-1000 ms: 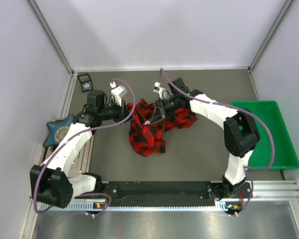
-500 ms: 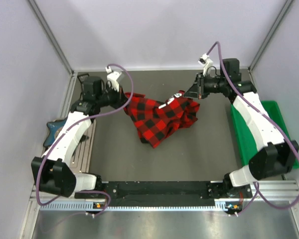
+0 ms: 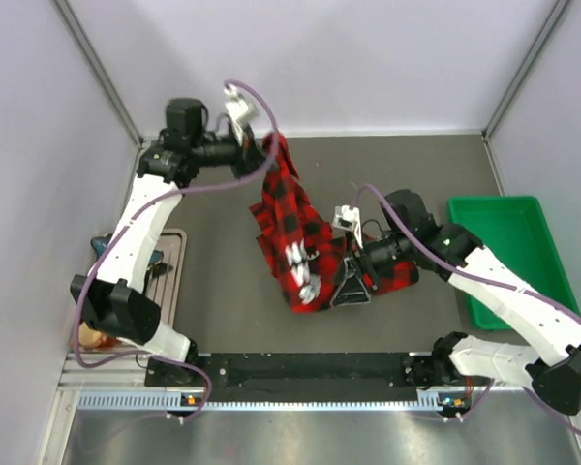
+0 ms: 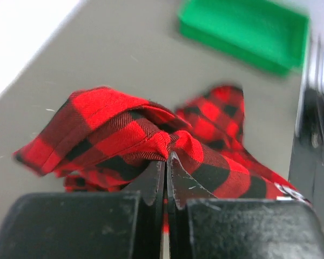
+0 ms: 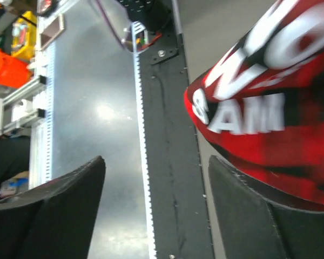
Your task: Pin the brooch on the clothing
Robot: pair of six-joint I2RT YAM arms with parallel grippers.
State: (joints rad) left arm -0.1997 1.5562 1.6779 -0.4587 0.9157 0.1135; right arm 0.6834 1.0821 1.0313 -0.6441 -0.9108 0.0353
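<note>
The clothing (image 3: 295, 228), a red-and-black plaid shirt, hangs stretched from the back left down to the table's middle, its white lettering (image 3: 300, 262) showing. My left gripper (image 3: 263, 147) is raised at the back and shut on a bunched fold of the shirt (image 4: 124, 121), the jaws (image 4: 166, 159) pressed together on the fabric. My right gripper (image 3: 351, 289) stands open beside the shirt's lower end. In its own view the fingers (image 5: 59, 210) are wide apart with nothing between them, and the lettered cloth (image 5: 270, 135) lies just past the right finger. The brooch is out of view.
A green tray (image 3: 508, 257) sits at the right edge, also seen far off (image 4: 243, 29). A dark blue object (image 3: 155, 263) and a round orange-brown object (image 3: 93, 336) lie by the left wall. The black rail (image 3: 310, 368) runs along the near edge.
The right gripper let go of the shirt, opened and swung from the back right to the near middle. The left gripper lifted its end of the shirt higher toward the back.
</note>
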